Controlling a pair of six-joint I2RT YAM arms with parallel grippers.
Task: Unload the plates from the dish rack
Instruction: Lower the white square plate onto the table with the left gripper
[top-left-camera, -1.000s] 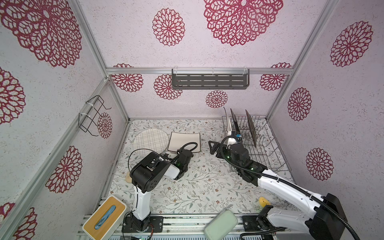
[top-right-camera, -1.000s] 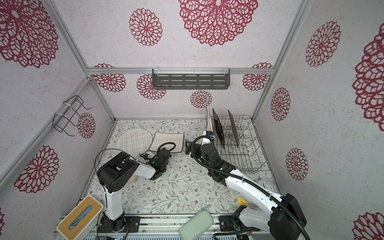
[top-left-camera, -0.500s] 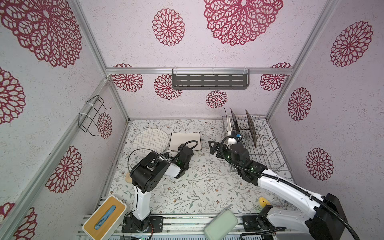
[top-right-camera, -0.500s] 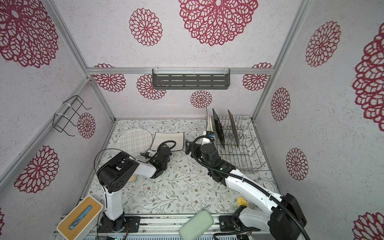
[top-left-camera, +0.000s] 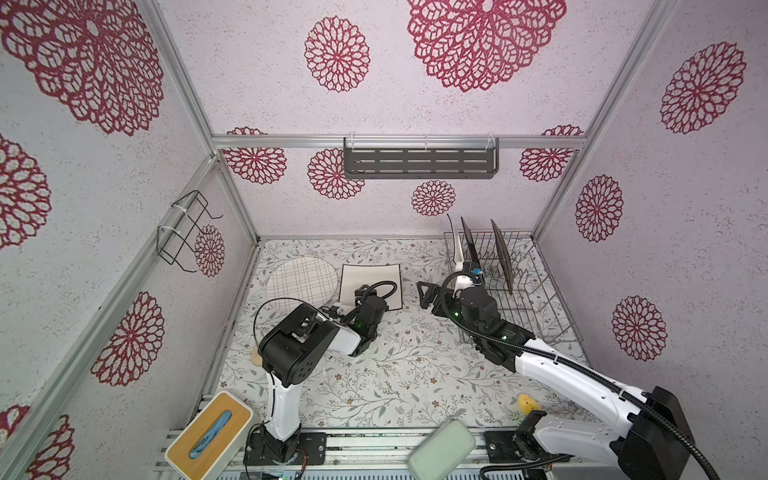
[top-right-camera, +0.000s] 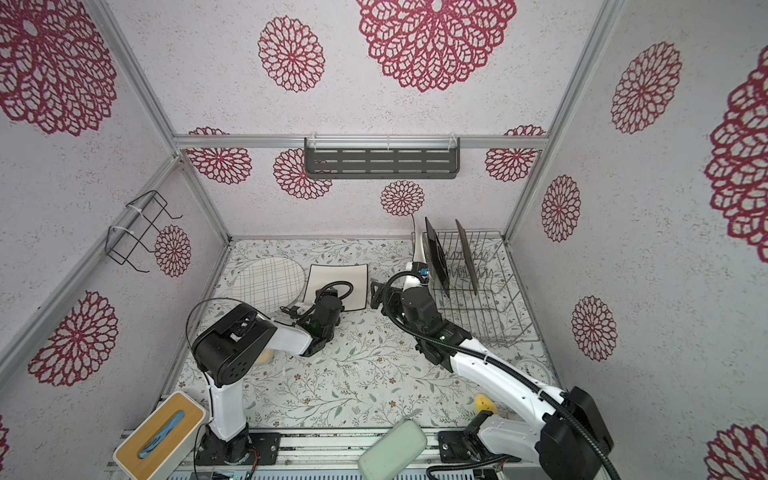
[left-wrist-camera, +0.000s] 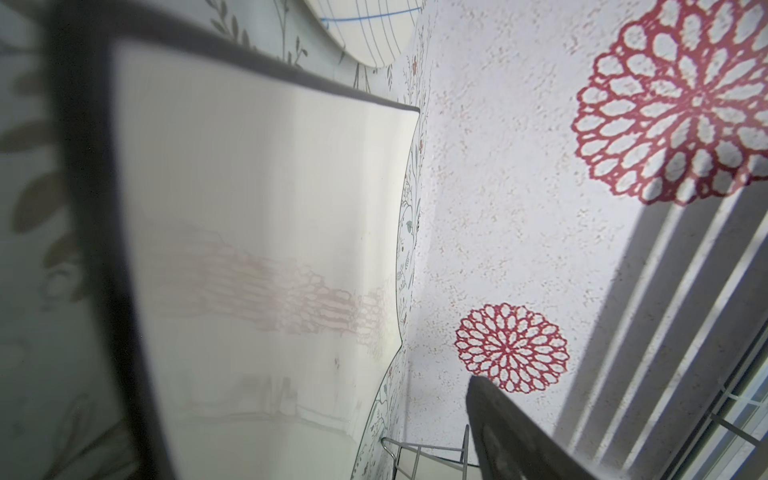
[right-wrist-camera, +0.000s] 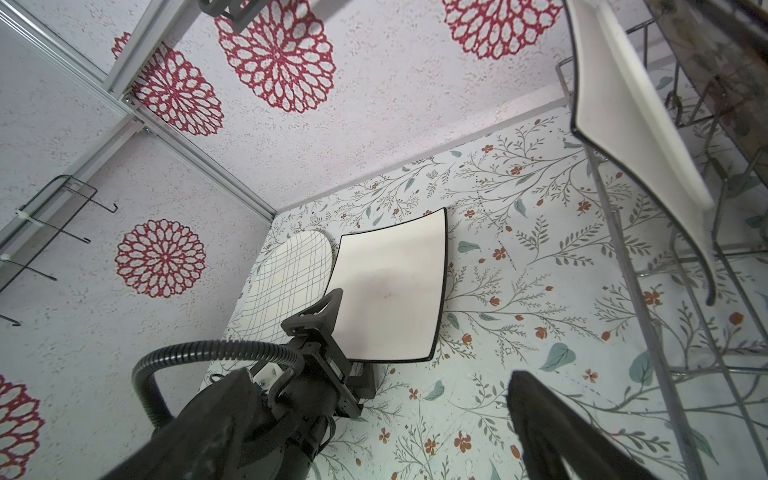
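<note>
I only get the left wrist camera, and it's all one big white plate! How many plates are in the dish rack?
Observer: Three stand in the dish rack: a white upright plate, a dark plate beside it, and a brown plate.
Operator: Is my claw holding my plate?
Observer: No. The left claw is open at the edge of the flat black-rimmed plate.
Operator: Where's the other claw?
Observer: The right claw hangs open and empty over the table, between that plate and the rack.

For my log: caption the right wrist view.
Open left hand at flat black-rimmed plate beside grid plate; similar plate in rack.
</note>
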